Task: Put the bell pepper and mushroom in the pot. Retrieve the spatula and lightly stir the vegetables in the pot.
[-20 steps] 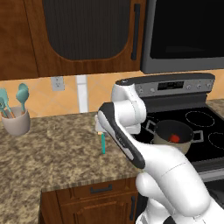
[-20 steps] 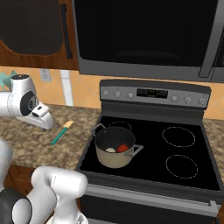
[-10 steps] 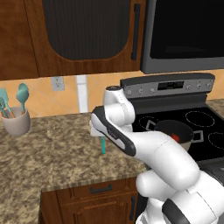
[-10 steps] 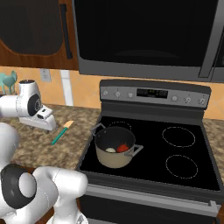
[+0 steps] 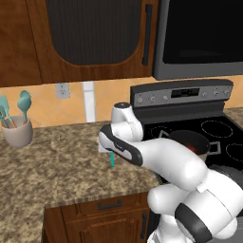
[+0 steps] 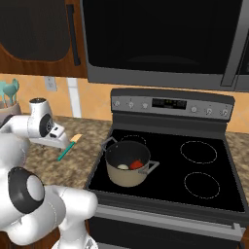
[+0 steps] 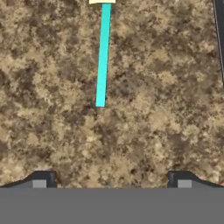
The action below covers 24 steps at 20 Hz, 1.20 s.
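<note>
Teal-handled and tan-bladed, the spatula (image 7: 102,57) lies flat on the speckled granite counter (image 7: 166,109); in the hand view its handle runs from centre toward 12 o'clock, where the pale blade is cut off by the frame edge. In the right base view the spatula (image 6: 68,147) rests on the counter at about 9 o'clock from the pot (image 6: 127,163), apart from it and just left of the stove edge. That beige pot sits on the black stove (image 6: 204,165) at its front left burner, with the red pepper (image 6: 137,165) and the pale mushroom (image 6: 123,167) side by side inside it, the pepper at 3 o'clock of the mushroom. The gripper (image 7: 111,179) hovers above the counter with its two dark tips spread fully wide and nothing between them; the handle's near end lies toward 12 o'clock of the tips, clear of both. In the left base view a short piece of the teal handle (image 5: 112,159) shows below the hand, and a beige cup (image 5: 17,132) of teal utensils stands far off at 9 o'clock, by the wall.
</note>
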Motion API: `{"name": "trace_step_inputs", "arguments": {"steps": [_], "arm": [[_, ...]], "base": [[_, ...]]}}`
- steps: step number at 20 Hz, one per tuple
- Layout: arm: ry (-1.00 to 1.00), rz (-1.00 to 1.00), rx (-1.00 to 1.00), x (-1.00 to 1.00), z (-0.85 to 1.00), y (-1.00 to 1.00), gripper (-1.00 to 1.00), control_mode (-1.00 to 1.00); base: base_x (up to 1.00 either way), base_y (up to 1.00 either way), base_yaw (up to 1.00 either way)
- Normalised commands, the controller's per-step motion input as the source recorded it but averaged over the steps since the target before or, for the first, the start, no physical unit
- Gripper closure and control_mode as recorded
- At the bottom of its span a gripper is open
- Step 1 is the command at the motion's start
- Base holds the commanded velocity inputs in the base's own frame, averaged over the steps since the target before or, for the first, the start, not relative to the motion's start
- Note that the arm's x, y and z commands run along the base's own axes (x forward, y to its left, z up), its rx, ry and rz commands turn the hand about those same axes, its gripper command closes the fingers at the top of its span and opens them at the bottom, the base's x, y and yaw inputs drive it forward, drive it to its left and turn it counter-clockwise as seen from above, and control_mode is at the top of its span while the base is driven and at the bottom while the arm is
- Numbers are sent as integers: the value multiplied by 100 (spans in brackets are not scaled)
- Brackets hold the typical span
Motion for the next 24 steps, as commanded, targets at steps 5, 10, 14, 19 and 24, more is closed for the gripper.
{"name": "trace_step_inputs", "arguments": {"steps": [5,10,14,19,24], "arm": [[0,0,0,46,-31,2,-100,-100],[0,0,0,32,-24,9,-100,-100],[0,0,-1,19,-29,13,-100,-100],[-6,0,0,9,-29,3,-100,-100],[-13,0,0,0,-19,0,-100,-100]], "base": [[0,0,0],[0,0,0],[0,0,0],[0,0,0],[0,0,0]]}}
